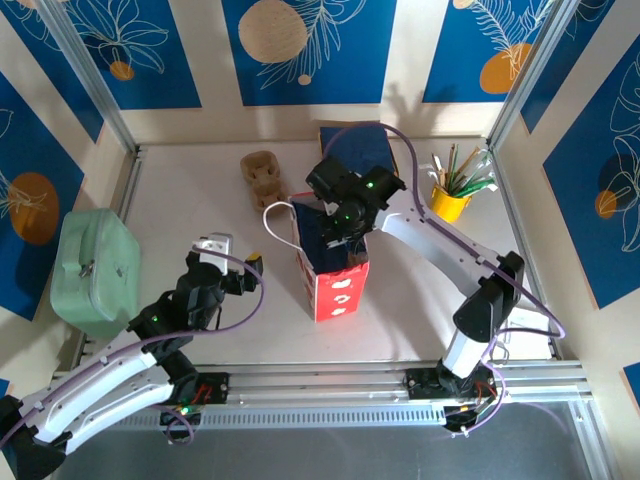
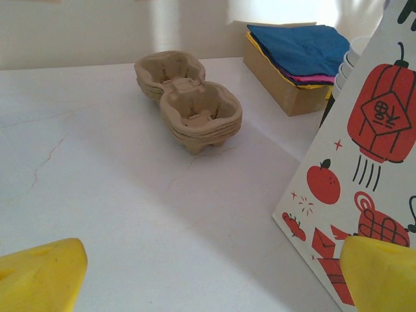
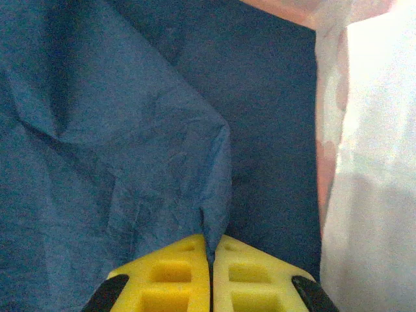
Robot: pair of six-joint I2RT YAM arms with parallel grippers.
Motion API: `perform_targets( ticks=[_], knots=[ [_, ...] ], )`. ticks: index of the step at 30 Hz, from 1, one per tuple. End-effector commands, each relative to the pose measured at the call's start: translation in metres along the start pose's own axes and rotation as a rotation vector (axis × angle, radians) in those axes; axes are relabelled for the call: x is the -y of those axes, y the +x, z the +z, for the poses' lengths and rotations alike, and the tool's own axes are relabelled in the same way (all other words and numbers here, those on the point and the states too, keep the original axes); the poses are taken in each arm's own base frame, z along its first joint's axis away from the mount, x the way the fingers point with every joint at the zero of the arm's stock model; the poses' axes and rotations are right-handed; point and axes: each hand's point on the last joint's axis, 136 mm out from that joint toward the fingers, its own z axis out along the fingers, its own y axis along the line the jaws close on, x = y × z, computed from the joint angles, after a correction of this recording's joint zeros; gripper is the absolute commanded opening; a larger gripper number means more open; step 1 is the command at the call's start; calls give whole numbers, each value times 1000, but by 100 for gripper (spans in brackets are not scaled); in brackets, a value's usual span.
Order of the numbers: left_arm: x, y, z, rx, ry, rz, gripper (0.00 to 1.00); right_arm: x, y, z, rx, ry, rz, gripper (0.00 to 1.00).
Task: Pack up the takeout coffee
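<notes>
pinching a fold of blue napkin (image 3: 130,130) between yellow fingers (image 3: 175,273) that are pressed tight together, the right gripper (image 1: 335,225) sits in the open mouth of the paper bag (image 1: 335,290). in the right wrist view the napkin's crease runs straight into the seam between the two pads, with the bag's pale inner wall to the right. where the takeout coffee is i cannot tell; blue paper covers what lies inside the bag.

the left gripper (image 1: 237,255) is spread wide and holds nothing, high over the table (image 1: 200,200) just left of the bag, whose red lantern print faces its camera. a stack of pulp cup carriers (image 2: 188,101) stands further back. a box (image 2: 296,58) of blue napkins is behind the bag.
</notes>
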Motion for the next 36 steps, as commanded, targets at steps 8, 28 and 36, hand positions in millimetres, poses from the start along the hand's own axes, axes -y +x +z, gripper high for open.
perform_targets(
  ticks=[8,28,36],
  knots=[
    [2,2,0,8,11,-6,99,-6,4,5,-32,37,-18,7],
    [2,3,1,8,12,-13,99,-13,-32,-58,204,-54,-25,35],
    [2,3,1,9,9,-14,99,-20,-44,-88,315,-122,-54,37]
  ],
)
